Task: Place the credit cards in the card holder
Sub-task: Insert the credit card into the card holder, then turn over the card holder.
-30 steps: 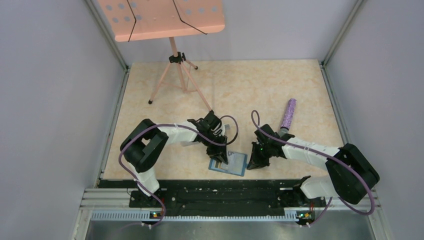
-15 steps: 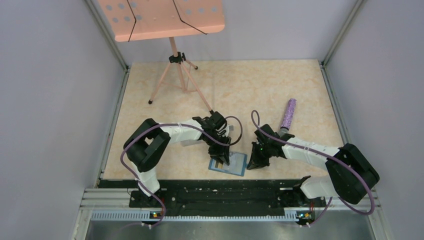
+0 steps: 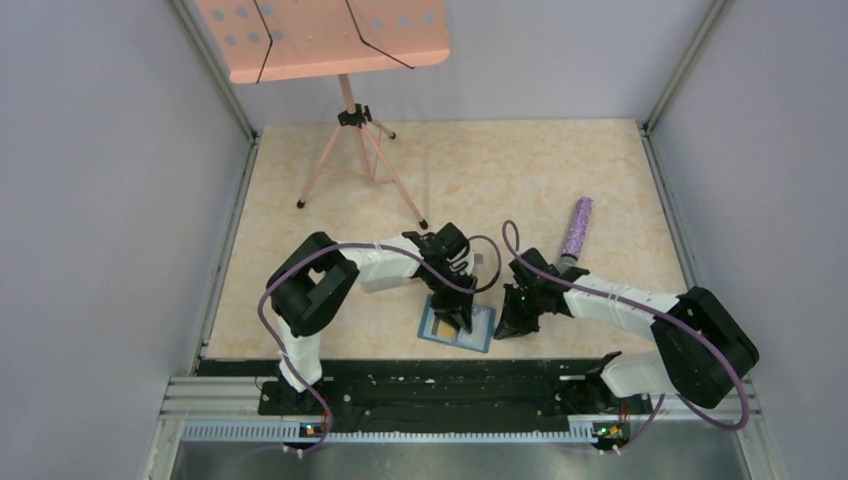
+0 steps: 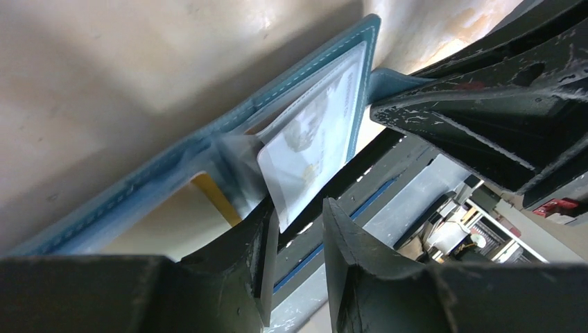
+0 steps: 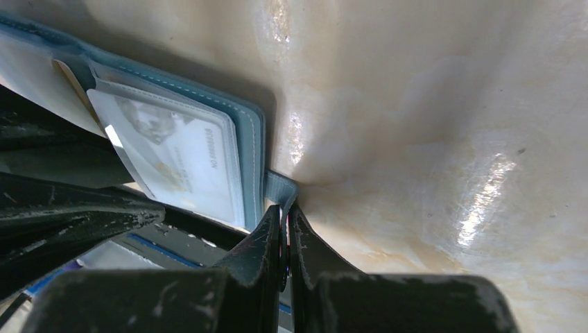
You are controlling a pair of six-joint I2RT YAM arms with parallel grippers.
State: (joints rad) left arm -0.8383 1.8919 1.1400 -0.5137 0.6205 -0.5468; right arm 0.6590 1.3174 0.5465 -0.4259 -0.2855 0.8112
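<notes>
Fingers apart, the left gripper (image 4: 298, 208) brackets a corner of the pale credit card (image 4: 312, 149); probably stiff and slick, it suits an edge pinch. Fingers of the right gripper (image 5: 285, 210) clamp the tab of the card holder (image 5: 253, 139).

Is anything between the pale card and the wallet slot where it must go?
Nothing visible does. The pale card lies partly inside the clear-window slot of the card holder, its corner at the open left gripper. The right gripper pinches the closing tab.

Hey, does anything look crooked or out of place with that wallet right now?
Yes. The pale card sits crooked in the open wallet. One corner pokes out past the clear slot's edge, between the parted fingers of the left pincer, so it isn't fully seated.
</notes>
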